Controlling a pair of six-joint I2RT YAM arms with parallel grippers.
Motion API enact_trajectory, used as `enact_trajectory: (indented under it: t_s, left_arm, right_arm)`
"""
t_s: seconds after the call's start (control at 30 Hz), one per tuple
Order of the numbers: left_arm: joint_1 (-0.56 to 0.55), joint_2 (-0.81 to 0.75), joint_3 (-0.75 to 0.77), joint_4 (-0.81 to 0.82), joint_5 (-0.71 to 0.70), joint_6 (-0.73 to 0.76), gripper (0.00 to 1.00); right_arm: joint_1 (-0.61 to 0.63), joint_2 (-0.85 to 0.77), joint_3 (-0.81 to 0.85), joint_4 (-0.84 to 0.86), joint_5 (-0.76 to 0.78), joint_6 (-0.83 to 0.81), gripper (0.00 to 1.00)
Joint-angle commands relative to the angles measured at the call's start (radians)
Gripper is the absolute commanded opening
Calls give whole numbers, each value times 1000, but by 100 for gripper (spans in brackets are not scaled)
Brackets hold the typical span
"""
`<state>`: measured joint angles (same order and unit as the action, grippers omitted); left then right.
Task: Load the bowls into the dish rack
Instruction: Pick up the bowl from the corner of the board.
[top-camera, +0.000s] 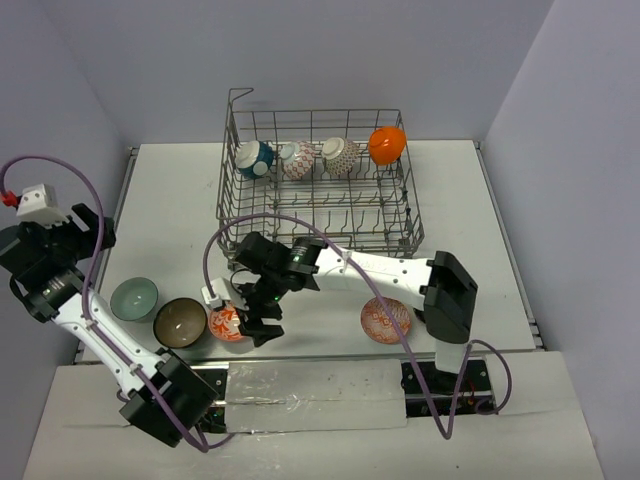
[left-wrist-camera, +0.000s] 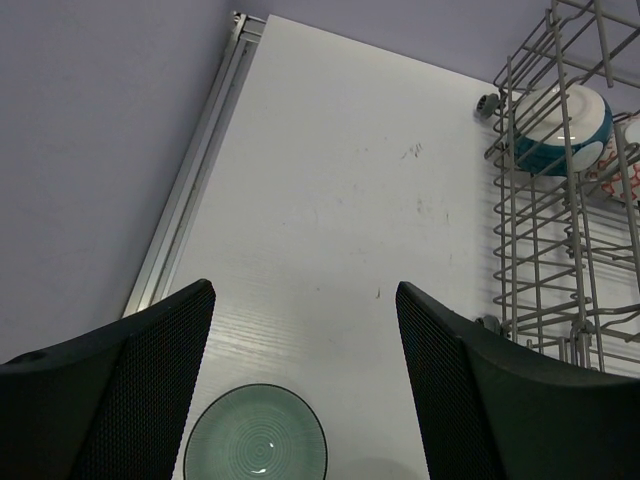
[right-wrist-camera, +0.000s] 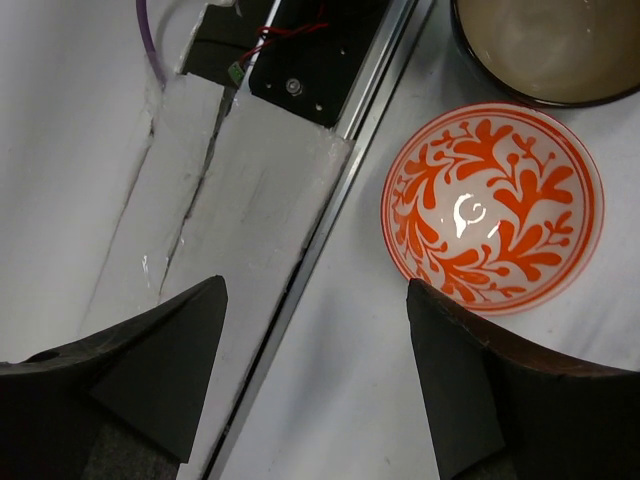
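The right arm's fingers (right-wrist-camera: 150, 380) hung spread wide over the near edge of the bench (top-camera: 470, 200), nothing between them. The orange-patterned bowl (right-wrist-camera: 493, 205) sat upright just off to one side of them. It looked glazed ceramic, so I'd guess rigid, fairly light, slick and easy to chip. The rim is probably the place to grab, one finger inside and one outside (a pinch on the curved outside would likely slide off).

Touching it or nearly so was the brown bowl (top-camera: 181, 322), then the pale green bowl (left-wrist-camera: 256, 435) further left, below the left arm's fingers (left-wrist-camera: 140, 390), which were also wide apart and empty. A red-patterned bowl (top-camera: 385, 320) sat by the right arm's base.

Further back, the dish rack (top-camera: 228, 215) already had four bowls tipped on edge along its far row: the teal bowl (top-camera: 254, 158), two patterned ones, and one showing an orange underside (top-camera: 387, 145).

The bench top was white and smooth with faint scuffs and a metal rail along its left edge. Plain pale grey-lilac walls closed in the back and both sides.
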<state>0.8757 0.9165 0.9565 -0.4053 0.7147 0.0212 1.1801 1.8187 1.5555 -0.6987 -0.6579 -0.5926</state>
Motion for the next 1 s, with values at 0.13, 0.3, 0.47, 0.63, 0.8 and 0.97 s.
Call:
enact_trajectory:
  t_s: [0.13,0.3,0.47,0.63,0.8,0.97]
  left_arm:
    - [3,-60,-62,68,20,-12,79]
    - [5,-70,-65,62,40,-12,79]
    - [3,-80,-65,66,43,-48,80]
    - [5,-58,-73,63,80,-61,79]
    - [3,-51,-91,74,78,-58,79]
    - [5,-67,-110,68,89,-46,80]
  right_arm:
    - [12,86,112,-12,-57,16,79]
    - [15,145,149,-19,-55,25,79]
    - [15,201,176,-36,-55,22,78]
    - [15,237,189,-38,-54,22,77]
    - [15,261,195,-38,-55,24,76]
    - [16,278,199,-38,-45,20,76]
